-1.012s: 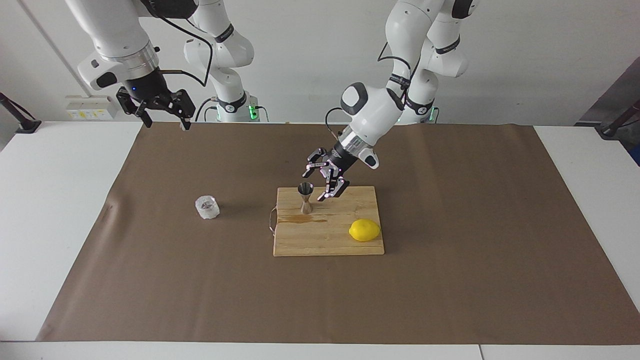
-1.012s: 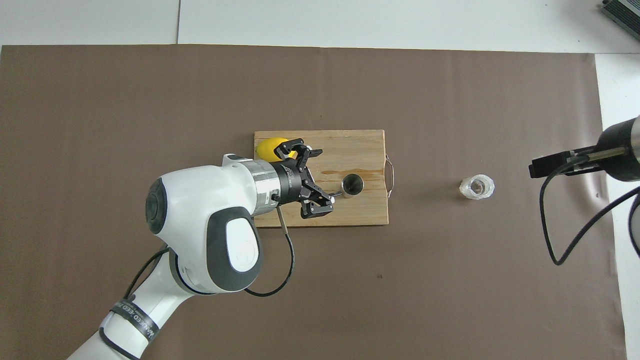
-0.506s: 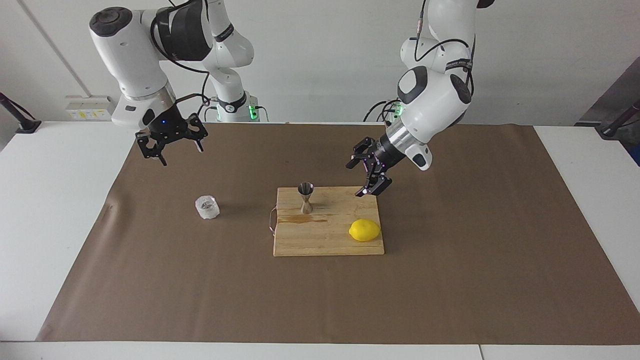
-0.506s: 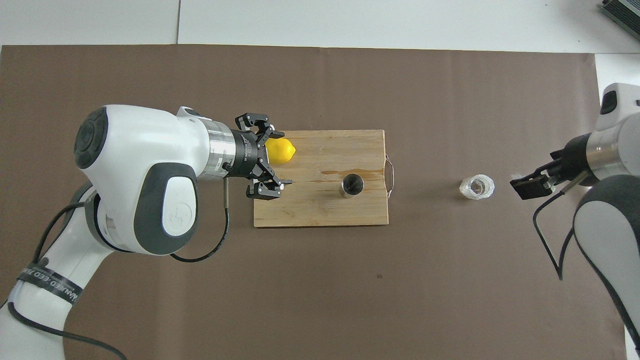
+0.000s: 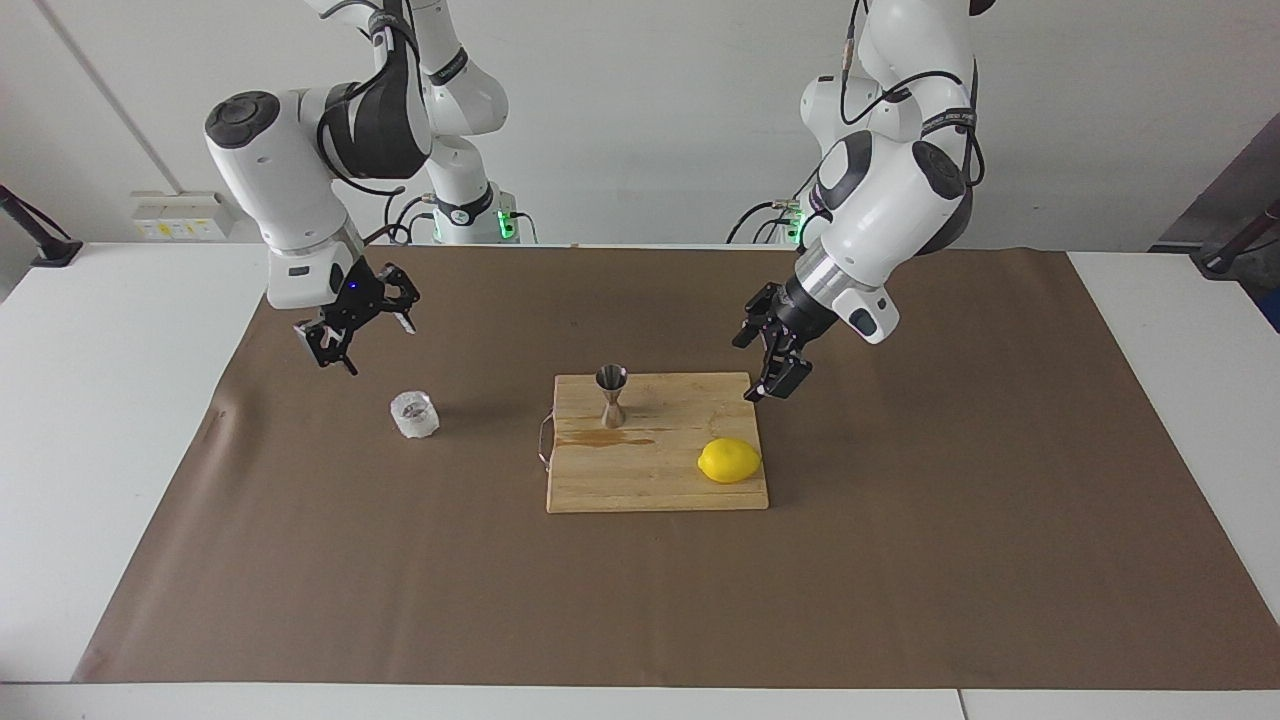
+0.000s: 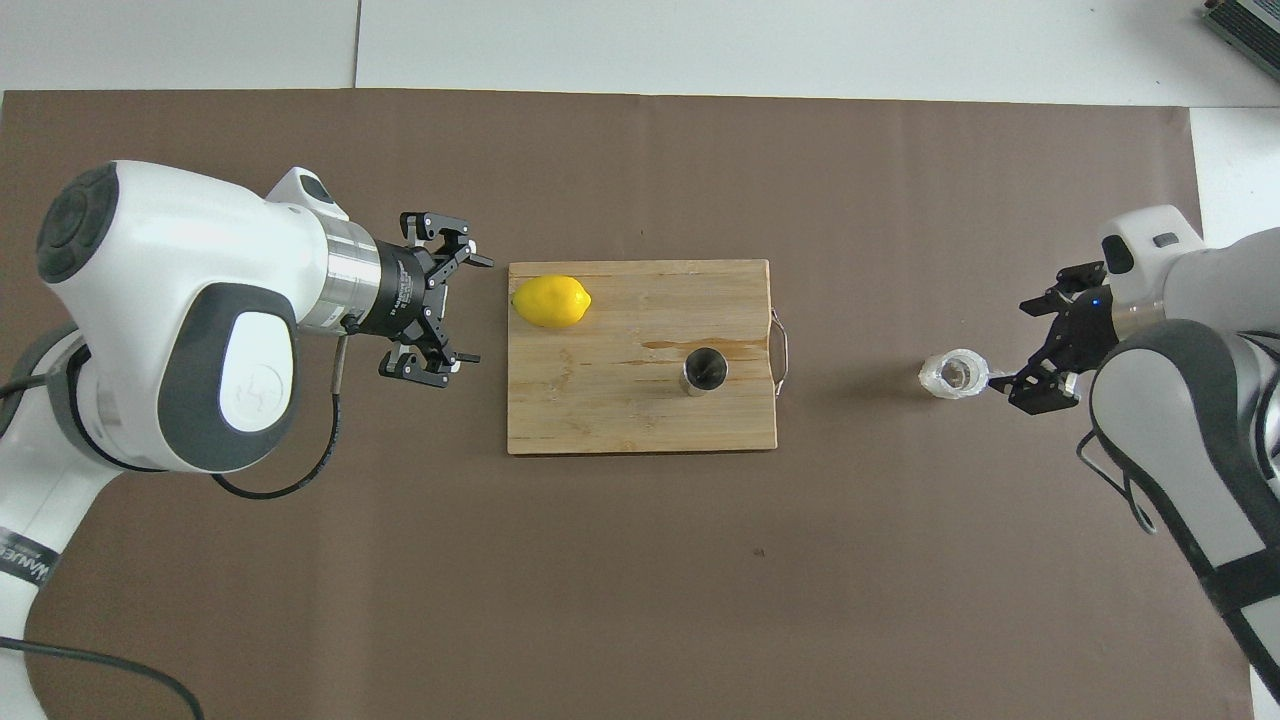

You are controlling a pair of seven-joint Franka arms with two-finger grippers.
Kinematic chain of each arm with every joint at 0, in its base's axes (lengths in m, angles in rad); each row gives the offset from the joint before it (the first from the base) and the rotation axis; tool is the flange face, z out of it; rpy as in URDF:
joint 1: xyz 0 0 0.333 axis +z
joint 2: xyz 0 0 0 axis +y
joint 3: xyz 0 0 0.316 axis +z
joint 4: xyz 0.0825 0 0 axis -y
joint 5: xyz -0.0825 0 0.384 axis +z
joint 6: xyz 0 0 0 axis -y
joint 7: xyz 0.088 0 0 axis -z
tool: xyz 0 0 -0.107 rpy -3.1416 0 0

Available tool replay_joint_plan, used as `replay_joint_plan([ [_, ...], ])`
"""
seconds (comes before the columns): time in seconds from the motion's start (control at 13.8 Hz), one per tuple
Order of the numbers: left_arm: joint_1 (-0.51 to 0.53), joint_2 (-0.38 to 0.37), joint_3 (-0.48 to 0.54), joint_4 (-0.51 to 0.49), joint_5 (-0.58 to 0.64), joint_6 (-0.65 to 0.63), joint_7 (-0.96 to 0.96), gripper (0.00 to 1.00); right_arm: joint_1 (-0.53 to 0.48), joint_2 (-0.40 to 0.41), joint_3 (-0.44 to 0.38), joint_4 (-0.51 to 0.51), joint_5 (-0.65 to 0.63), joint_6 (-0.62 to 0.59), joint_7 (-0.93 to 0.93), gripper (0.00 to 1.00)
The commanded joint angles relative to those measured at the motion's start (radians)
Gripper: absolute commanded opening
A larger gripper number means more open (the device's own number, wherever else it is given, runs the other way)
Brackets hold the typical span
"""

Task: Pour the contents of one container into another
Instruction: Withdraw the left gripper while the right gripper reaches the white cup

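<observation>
Hovering with jaws wide and empty, the right gripper (image 5: pixel 357 327) hangs over the paper (image 5: pixel 400 560) at about eleven o'clock of the cup (image 5: pixel 414 415), which stands on the paper well apart from the board (image 5: pixel 655 480). The jigger (image 5: pixel 611 395) stands upright on the board, a wet streak (image 5: pixel 610 439) at its foot, the lemon (image 5: pixel 729 460) at its four o'clock. The left gripper (image 5: pixel 777 356), also wide and empty, hangs over the board's corner. Nothing is grasped, so any pour remains ahead; whether the streak marks an earlier one cannot be told.

What I cannot make out
My glass cup (image 5: pixel 414 415) beside the cutting board (image 5: pixel 655 485): its contents are too small to tell; the arms' upper links are cropped
</observation>
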Motion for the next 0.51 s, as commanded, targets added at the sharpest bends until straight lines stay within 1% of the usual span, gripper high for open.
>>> replay_joint_plan([
  [0.0,0.053,-0.046,-0.009,0.007,0.107,-0.080,0.155,1.00,-0.022,0.036,0.010,-0.033,0.047,0.059,-0.181,1.00],
  [0.14,0.076,-0.069,-0.009,0.007,0.187,-0.089,0.241,1.00,-0.028,0.052,0.008,-0.064,0.097,0.072,-0.287,1.00],
  [0.29,0.118,-0.089,-0.009,0.005,0.217,-0.120,0.325,1.00,-0.039,0.087,0.008,-0.080,0.165,0.116,-0.415,1.00],
  [0.36,0.141,-0.097,-0.009,0.005,0.237,-0.141,0.406,1.00,-0.039,0.102,0.008,-0.082,0.201,0.145,-0.484,1.00],
  [0.43,0.163,-0.106,-0.009,0.004,0.255,-0.161,0.483,1.00,-0.039,0.108,0.008,-0.084,0.231,0.150,-0.520,1.00],
])
